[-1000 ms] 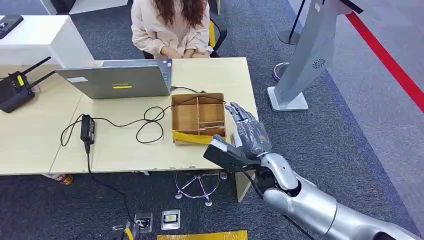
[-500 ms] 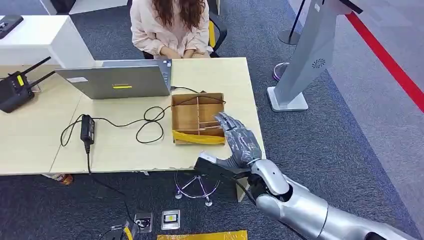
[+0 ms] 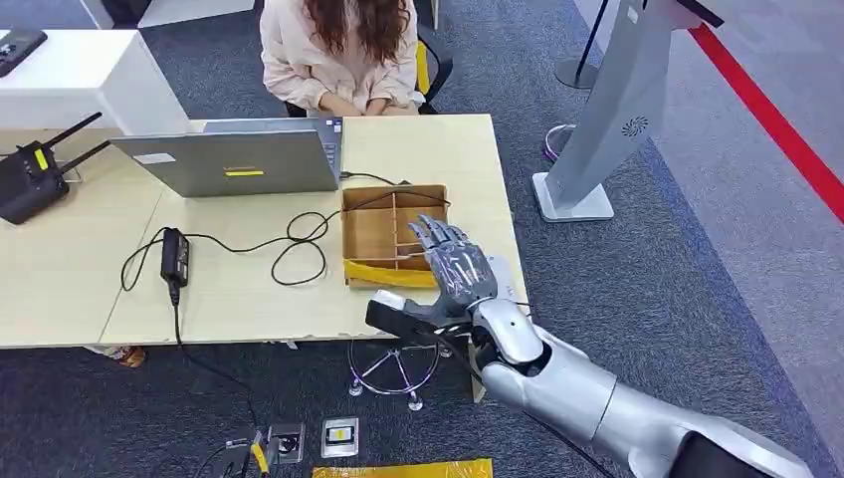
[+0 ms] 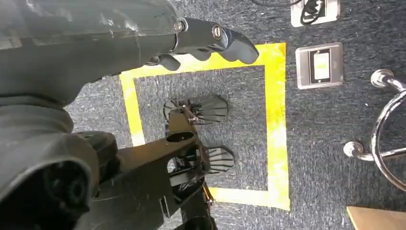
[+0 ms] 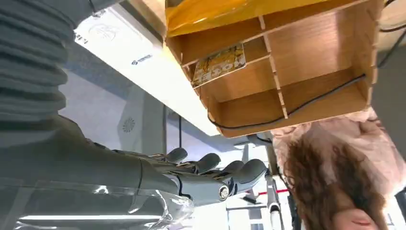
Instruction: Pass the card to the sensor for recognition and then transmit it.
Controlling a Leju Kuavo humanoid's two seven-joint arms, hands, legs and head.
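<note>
While the right hand hovers over the near right corner of the wooden divided box on the table, its fingers are spread wide & straight, holding nothing. Rt wrist view shows same: fingers extended, apart from the box. Card, yellow w/ printed pattern, lies in one of the small compartments of the box, leaning against a divider; not touched by the hand. A black cable runs from the box across the table to a power brick, near a grey laptop. A yellow strip sits along the box's near edge. A person in a pale top sits at the far side of the table, hands together. Black router w/ antennas at the far left of the table. Grey kiosk stand on the carpet to the right, well apart from the table. Left hand hangs over the floor w/ yellow tape square; fingers extended, nothing in them, as far as can be seen.
</note>
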